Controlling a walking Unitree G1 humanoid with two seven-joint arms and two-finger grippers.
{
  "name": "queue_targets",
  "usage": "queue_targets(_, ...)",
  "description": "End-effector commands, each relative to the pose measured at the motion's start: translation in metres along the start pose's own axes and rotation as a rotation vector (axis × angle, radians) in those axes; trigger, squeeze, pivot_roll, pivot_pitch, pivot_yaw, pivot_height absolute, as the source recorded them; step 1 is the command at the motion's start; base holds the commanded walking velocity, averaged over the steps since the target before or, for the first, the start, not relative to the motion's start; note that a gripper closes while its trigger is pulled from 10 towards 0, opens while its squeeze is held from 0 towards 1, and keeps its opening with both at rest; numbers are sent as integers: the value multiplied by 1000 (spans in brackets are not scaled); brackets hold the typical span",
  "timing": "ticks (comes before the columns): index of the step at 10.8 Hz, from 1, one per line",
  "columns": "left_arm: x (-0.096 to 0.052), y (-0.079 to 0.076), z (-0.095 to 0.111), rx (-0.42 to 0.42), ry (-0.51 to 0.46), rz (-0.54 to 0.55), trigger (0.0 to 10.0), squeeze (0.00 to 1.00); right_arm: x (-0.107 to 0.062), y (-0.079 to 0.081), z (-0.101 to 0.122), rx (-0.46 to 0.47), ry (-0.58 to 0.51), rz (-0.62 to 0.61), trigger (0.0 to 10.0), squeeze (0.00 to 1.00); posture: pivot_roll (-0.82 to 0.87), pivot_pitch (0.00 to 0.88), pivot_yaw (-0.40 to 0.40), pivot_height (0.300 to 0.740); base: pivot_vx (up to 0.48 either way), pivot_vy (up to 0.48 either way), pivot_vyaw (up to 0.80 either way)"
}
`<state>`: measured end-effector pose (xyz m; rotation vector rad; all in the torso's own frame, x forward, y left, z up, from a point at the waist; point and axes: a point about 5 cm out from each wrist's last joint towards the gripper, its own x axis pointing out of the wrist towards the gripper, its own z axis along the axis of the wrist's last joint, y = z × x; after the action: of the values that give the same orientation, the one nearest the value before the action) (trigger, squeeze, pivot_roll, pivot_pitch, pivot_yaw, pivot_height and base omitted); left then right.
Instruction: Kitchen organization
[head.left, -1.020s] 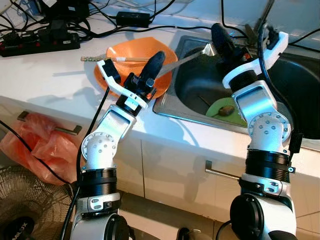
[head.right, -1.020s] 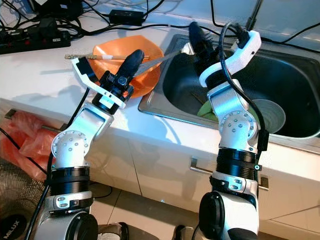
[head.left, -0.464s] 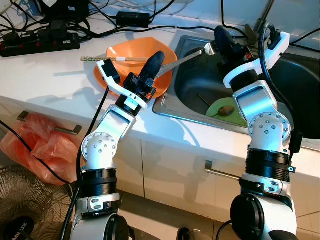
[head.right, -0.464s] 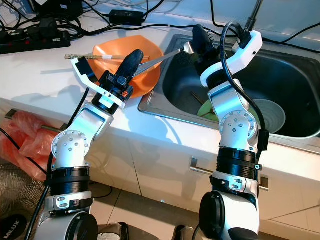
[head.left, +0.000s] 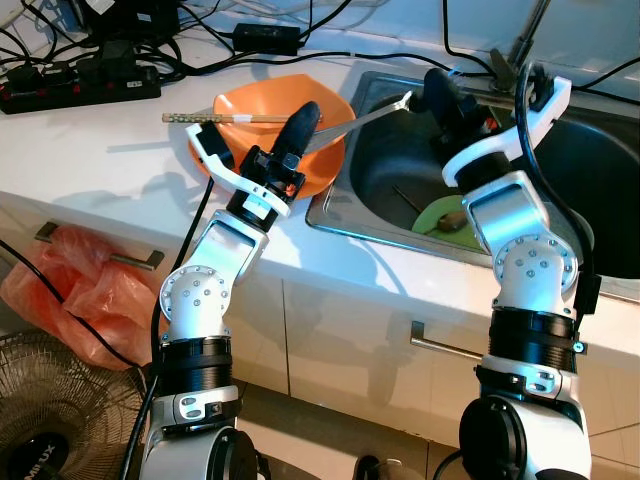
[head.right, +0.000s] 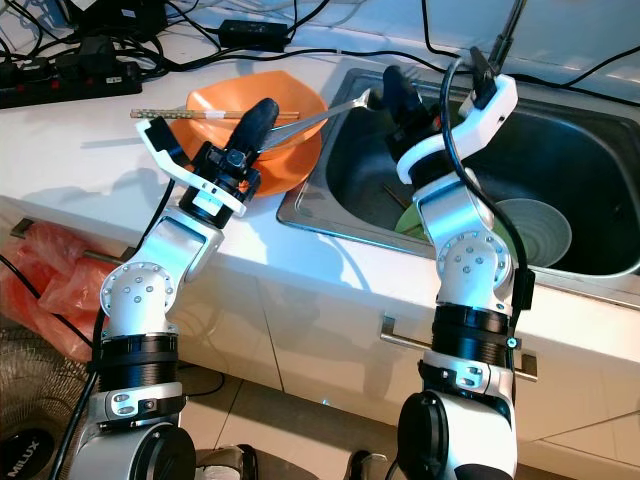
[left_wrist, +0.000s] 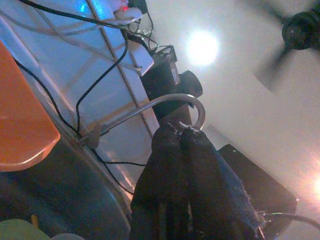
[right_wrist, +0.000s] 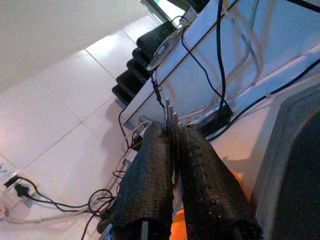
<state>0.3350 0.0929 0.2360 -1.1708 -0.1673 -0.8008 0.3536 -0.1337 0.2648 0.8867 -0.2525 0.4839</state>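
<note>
Orange bowl (head.left: 262, 118) w/ chopsticks (head.left: 200, 117) on counter (head.left: 90, 150), cables (head.left: 150, 45) behind.

The squarish orange plastic bowl (head.left: 270, 125) looks smooth and glossy. The brushed steel sink (head.left: 375, 200) is dull grey metal beside the smooth white worktop (head.left: 90, 150).

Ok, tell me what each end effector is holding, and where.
Right end effector pinches the metal fork by its tined head. Left end effector is shut beside the handle; a hold cannot be told.
</note>
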Motion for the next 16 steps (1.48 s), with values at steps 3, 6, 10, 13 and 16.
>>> queue_targets(3, 5, 0, -22, -40, 83, 13, 3686, 0, 2, 10, -8, 3, 39, 42, 0, 0, 23, 113, -8, 740, 0, 0, 0)
queue_targets(6, 6, -4, -25, -27, 101, 6, 10000, 1000, 3, 8, -8, -3, 35, 22, 0, 0, 23, 111, -9, 740, 0, 0, 0)
queue_targets(10, 6, -4, -25, -15, 97, 13, 10000, 1000, 5, 1, -3, -19, 10, -33, 0, 0, 24, 112, -11, 740, 0, 0, 0)
queue_targets(13, 4, -6, -26, 14, 128, 6, 10000, 1000, 6, -9, 10, -82, -53, -119, 0, 0, 25, 111, -7, 740, 0, 0, 0)
queue_targets(16, -2, -8, -30, 77, 180, 5, 10000, 1000, 5, -32, 37, -175, -151, -267, 0, 0, 32, 108, -10, 740, 0, 0, 0)
